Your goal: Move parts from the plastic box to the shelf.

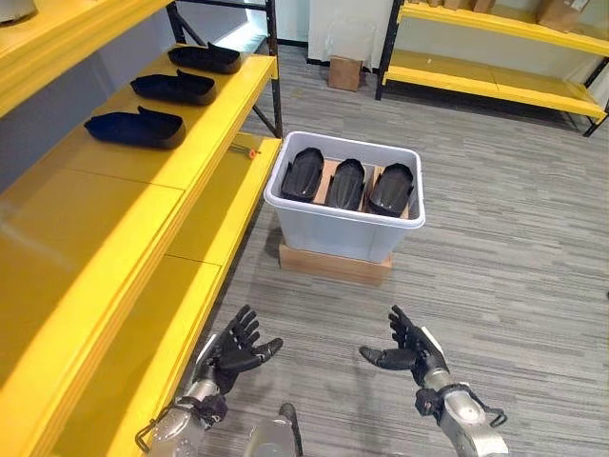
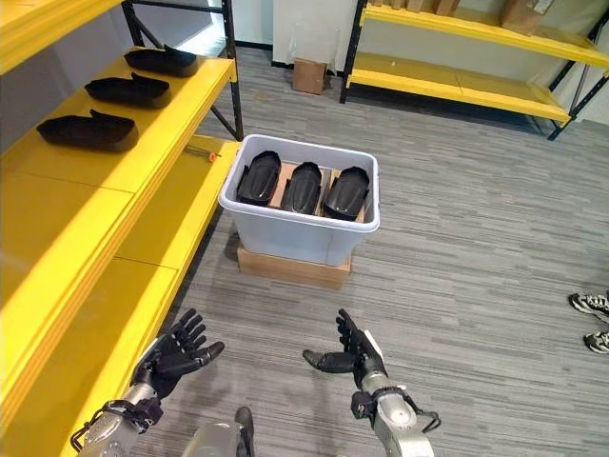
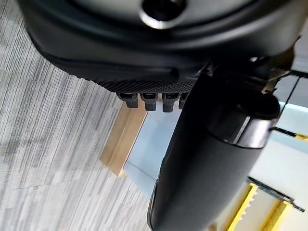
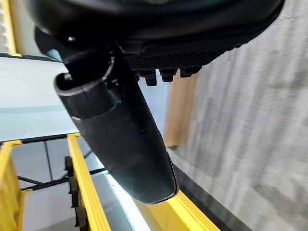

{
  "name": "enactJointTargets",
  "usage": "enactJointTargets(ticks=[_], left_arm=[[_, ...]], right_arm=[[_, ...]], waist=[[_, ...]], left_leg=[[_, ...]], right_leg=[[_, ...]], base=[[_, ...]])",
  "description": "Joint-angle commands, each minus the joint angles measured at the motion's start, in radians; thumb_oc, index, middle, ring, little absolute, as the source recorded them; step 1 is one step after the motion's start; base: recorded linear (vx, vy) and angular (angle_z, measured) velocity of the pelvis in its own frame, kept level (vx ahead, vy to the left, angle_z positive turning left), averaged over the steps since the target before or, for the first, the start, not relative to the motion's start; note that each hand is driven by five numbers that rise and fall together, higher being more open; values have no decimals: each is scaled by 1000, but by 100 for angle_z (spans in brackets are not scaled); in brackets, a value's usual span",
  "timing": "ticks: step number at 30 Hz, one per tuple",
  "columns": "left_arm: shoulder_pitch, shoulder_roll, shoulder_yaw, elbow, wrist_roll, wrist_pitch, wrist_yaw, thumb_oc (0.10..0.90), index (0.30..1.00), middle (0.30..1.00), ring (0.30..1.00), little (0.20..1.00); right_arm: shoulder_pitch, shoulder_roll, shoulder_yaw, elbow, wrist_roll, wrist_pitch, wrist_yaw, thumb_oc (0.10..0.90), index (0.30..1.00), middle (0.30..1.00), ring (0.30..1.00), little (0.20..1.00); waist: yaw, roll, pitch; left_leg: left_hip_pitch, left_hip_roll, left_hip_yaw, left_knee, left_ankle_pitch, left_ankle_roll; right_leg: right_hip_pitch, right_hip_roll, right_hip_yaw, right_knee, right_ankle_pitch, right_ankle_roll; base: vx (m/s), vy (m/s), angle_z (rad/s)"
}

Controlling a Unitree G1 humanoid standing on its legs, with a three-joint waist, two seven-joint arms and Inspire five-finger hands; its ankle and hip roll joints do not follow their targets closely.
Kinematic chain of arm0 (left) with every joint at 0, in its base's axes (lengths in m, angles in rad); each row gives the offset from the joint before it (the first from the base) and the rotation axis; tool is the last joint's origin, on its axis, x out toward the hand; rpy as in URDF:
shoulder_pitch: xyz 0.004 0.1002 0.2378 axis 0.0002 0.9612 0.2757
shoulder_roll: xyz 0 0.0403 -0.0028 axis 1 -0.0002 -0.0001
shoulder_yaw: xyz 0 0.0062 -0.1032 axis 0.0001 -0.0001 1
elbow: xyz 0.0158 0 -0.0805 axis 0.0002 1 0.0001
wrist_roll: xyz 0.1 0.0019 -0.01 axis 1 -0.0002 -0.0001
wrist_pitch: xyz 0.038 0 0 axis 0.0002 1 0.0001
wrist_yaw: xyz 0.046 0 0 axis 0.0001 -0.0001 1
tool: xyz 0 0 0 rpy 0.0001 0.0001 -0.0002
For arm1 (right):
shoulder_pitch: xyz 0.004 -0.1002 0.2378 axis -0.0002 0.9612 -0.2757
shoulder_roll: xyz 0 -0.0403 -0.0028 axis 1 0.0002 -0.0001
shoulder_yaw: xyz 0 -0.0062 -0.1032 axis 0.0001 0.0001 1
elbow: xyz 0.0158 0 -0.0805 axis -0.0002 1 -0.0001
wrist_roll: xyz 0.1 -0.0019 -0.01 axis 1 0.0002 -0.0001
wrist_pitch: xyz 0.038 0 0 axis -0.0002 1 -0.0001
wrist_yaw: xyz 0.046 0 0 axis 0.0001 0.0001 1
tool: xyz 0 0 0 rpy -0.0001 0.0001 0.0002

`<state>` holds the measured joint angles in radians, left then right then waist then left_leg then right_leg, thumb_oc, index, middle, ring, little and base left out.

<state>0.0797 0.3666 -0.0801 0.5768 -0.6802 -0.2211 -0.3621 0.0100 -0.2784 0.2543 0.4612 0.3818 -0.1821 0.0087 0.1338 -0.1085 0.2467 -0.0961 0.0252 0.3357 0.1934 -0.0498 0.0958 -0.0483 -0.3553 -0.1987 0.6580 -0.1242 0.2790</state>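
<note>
A pale grey plastic box stands on a flat cardboard base on the floor ahead of me. Three black moulded parts lie side by side inside it. Three more black parts rest in a row on the yellow shelf to my left. My left hand hovers low near the shelf's edge, fingers spread and empty. My right hand is held out beside it, palm inward, fingers straight, holding nothing. Both hands are well short of the box.
A second yellow shelf rack stands at the back right, with a small cardboard box on the floor beside it. A person's shoes show at the far right. Grey floor lies open between my hands and the box.
</note>
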Motion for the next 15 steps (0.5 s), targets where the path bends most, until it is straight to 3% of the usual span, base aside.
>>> enactJointTargets(ticks=[1, 3, 4, 6, 7, 8, 9, 11, 12, 15], left_arm=[[-10, -13, -41, -123, 7, -60, -22, 900, 1000, 1000, 1000, 1000], [-21, -15, -46, -128, -4, -57, -15, 900, 1000, 1000, 1000, 1000], [-41, -31, -52, -132, -101, -22, -54, 900, 1000, 1000, 1000, 1000], [-50, -52, -43, -153, -211, 18, -92, 900, 1000, 1000, 1000, 1000], [-50, -51, -44, -163, -197, 22, -105, 900, 1000, 1000, 1000, 1000], [-49, -50, -45, -165, -192, 22, -108, 900, 1000, 1000, 1000, 1000], [-42, -37, -61, -173, -151, 29, -130, 900, 1000, 1000, 1000, 1000], [-33, -28, -72, -175, -129, 22, -145, 900, 1000, 1000, 1000, 1000], [-14, -22, -82, -173, -120, 13, -161, 900, 1000, 1000, 1000, 1000], [0, -18, -90, -176, -119, -6, -180, 900, 1000, 1000, 1000, 1000]], right_arm=[[-29, -56, -32, -94, -34, -98, -40, 900, 1000, 1000, 1000, 1000], [-35, -64, -30, -92, -29, -102, -42, 900, 1000, 1000, 1000, 1000], [-45, -81, -35, -89, -34, -106, -55, 900, 1000, 1000, 1000, 1000], [-50, -86, -47, -82, -24, -101, -72, 900, 1000, 1000, 1000, 1000], [-54, -79, -55, -76, -25, -107, -77, 900, 1000, 1000, 1000, 1000], [-55, -76, -57, -74, -26, -109, -78, 900, 1000, 1000, 1000, 1000], [-54, -62, -76, -75, -40, -111, -90, 900, 1000, 1000, 1000, 1000], [-50, -56, -91, -82, -53, -108, -97, 900, 1000, 1000, 1000, 1000], [-43, -55, -103, -89, -66, -101, -104, 900, 1000, 1000, 1000, 1000], [-29, -52, -108, -108, -85, -98, -110, 900, 1000, 1000, 1000, 1000]], waist=[[-34, 11, -77], [-42, 16, -69], [-56, 33, -51], [-80, 43, -33], [-91, 38, -26], [-92, 39, -24], [-100, 34, -14], [-104, 36, -2], [-102, 47, 2], [-116, 32, 6]], left_leg=[[-12, -46, 35, -43, -85, 15], [-10, -39, 28, -26, -88, 2], [21, -19, 4, -18, -87, -26], [78, -6, -23, -17, -109, -42], [104, -5, -37, -15, -138, -46], [110, -5, -40, -13, -147, -45], [146, 6, -64, -7, -177, -51], [167, 21, -65, -2, -182, -54], [203, 41, -70, 13, -219, -61], [214, 29, -72, 47, -241, -55]], right_leg=[[97, 266, -85, -123, 43, -121], [76, 273, -93, -207, 10, -151], [23, 248, -105, -328, 1, -179], [-57, 182, -89, -449, 98, -151], [-95, 134, -61, -503, 200, -114], [-97, 126, -56, -515, 221, -104], [-148, 52, -22, -606, 309, -75], [-162, 22, -47, -657, 325, -72], [-152, 5, -82, -680, 323, -57], [-152, -19, -83, -671, 348, -58]], base=[[138, 93, -37], [142, -1, -49], [193, -65, -39], [243, -136, -19], [229, -136, -2], [384, -217, 9], [344, -210, 13], [430, -190, 24], [492, -126, 26], [462, -96, 18]])
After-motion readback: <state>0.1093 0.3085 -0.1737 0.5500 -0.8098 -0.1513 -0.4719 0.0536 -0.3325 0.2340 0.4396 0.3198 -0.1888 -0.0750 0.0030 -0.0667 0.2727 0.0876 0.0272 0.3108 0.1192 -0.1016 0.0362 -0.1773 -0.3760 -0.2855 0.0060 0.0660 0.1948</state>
